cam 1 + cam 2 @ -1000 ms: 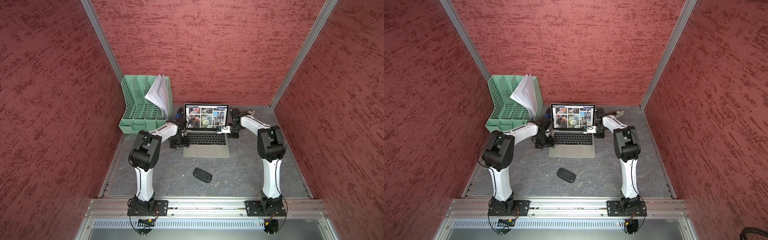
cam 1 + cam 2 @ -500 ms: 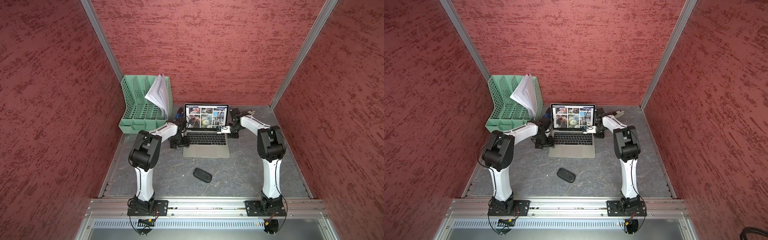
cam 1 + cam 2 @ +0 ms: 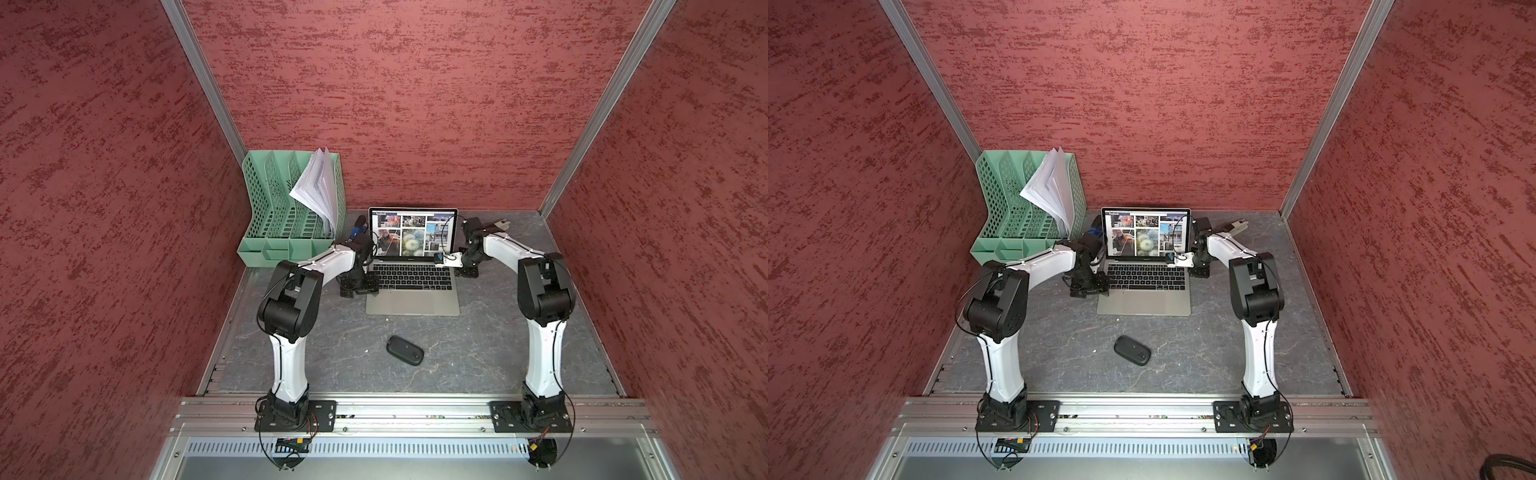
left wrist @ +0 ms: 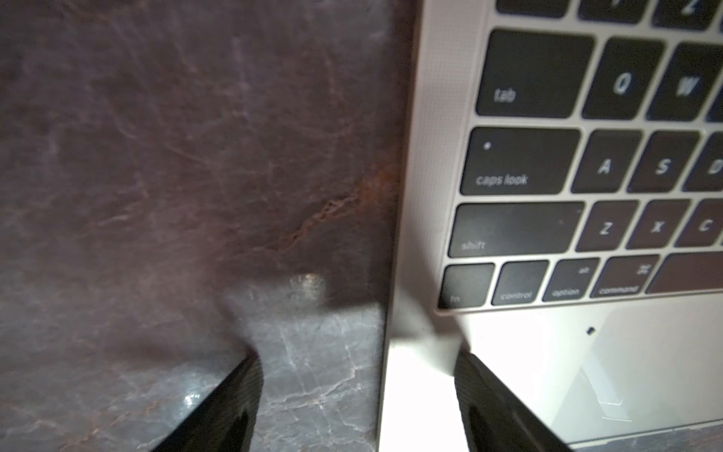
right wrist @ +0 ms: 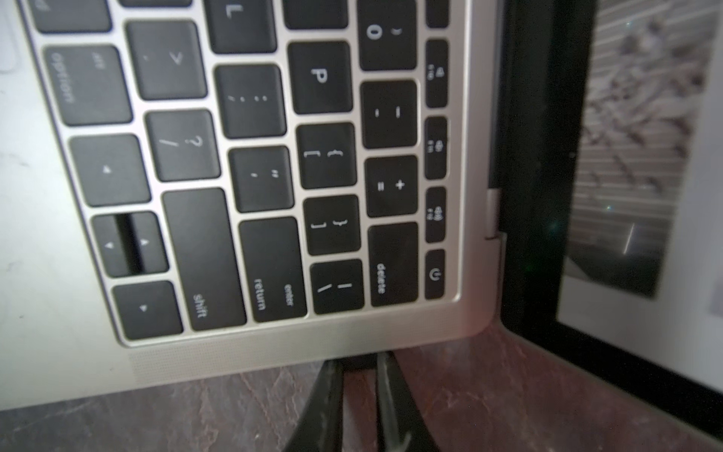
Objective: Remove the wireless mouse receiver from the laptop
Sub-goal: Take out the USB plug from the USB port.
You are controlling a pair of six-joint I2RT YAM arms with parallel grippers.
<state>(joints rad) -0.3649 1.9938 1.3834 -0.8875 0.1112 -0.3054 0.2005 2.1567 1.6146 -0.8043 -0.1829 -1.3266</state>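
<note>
The silver-grey laptop stands open at the back of the table, its screen lit with photos. In the right wrist view, a small black stub, the wireless mouse receiver, juts from the right edge of the laptop near the return key. My right gripper is shut on it. My left gripper is open astride the laptop's left edge. One of its fingers is over the table, and the other rests above the palm rest.
A flat black mouse lies in front of the laptop. A green file rack holding papers stands at the back left. A small pale object lies at the back right. Red walls close in three sides.
</note>
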